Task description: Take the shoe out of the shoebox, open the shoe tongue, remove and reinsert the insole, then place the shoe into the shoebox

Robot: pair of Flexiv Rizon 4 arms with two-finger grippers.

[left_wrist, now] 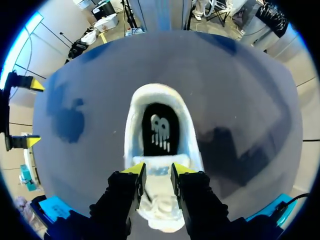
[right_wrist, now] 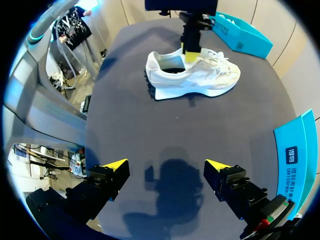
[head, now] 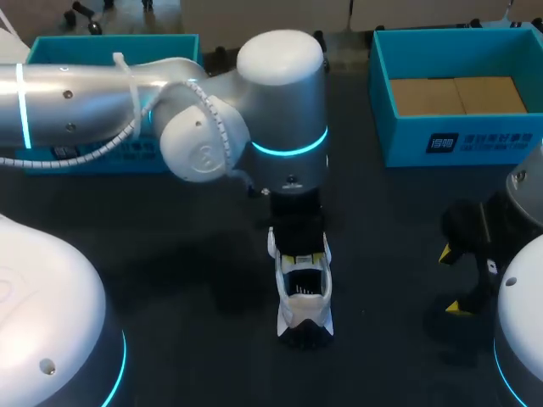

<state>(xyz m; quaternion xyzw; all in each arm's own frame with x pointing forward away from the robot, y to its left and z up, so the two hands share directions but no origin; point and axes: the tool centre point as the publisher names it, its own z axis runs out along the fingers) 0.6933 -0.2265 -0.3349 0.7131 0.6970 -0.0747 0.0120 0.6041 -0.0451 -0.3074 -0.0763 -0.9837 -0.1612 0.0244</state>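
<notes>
Shoe (head: 304, 292) sits upright; left gripper (left_wrist: 158, 175) pinches its tongue (left_wrist: 158, 163), best drawn gently toward the toe. Right gripper (right_wrist: 165, 166) hangs apart, fingers spread.

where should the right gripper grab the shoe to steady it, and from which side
Probably the heel collar, from above, one finger inside, one outside. The shoe stands upright on its sole, opening up, so that rim is a thin free wall; the left gripper sits at the tongue.
</notes>
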